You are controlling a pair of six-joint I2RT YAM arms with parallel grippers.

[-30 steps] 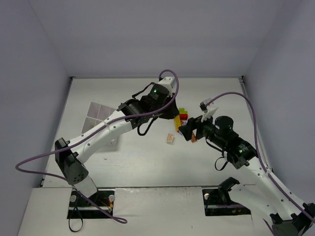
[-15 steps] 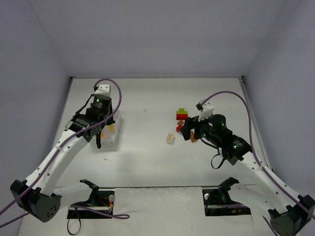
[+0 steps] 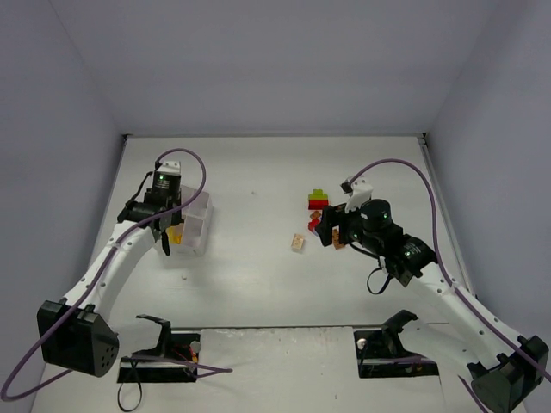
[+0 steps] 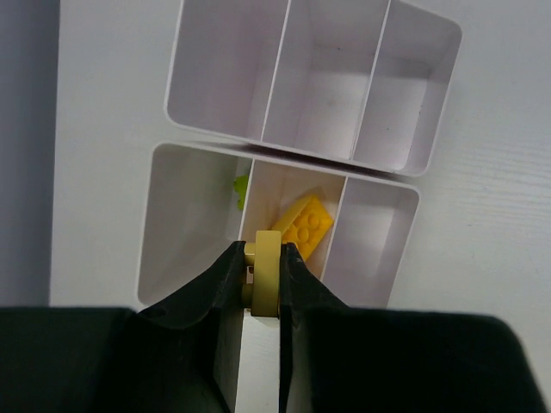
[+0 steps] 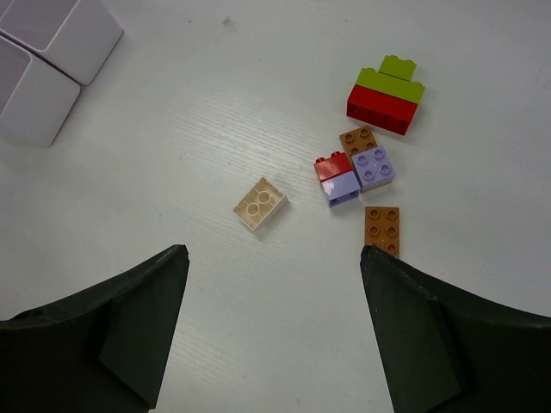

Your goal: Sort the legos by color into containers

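My left gripper (image 4: pixel 265 258) is shut on a yellow lego (image 4: pixel 267 275), held on edge above the middle cell of the near row of the white tray (image 4: pixel 379 168). Another yellow lego (image 4: pixel 303 225) lies in that cell, and a green one (image 4: pixel 241 189) shows in the cell to its left. In the top view the left gripper (image 3: pixel 172 231) hangs over the tray (image 3: pixel 200 219). My right gripper (image 5: pixel 274 254) is open and empty above the table, near a beige lego (image 5: pixel 260 205), a brown plate (image 5: pixel 381 228), a red-on-lilac lego (image 5: pixel 336 179), a lilac lego (image 5: pixel 374 166), a small brown lego (image 5: pixel 358 139) and a green-on-red stack (image 5: pixel 386 96).
The loose legos lie right of the table's centre, the stack (image 3: pixel 318 200) farthest back and the beige lego (image 3: pixel 298 243) nearest. The right gripper (image 3: pixel 327 232) hovers beside them. A corner of the tray (image 5: pixel 52 60) shows in the right wrist view. Grey walls enclose the table.
My left arm has swung from the lego pile leftwards to the tray, carrying the yellow lego. The right gripper has stayed almost in place, open.
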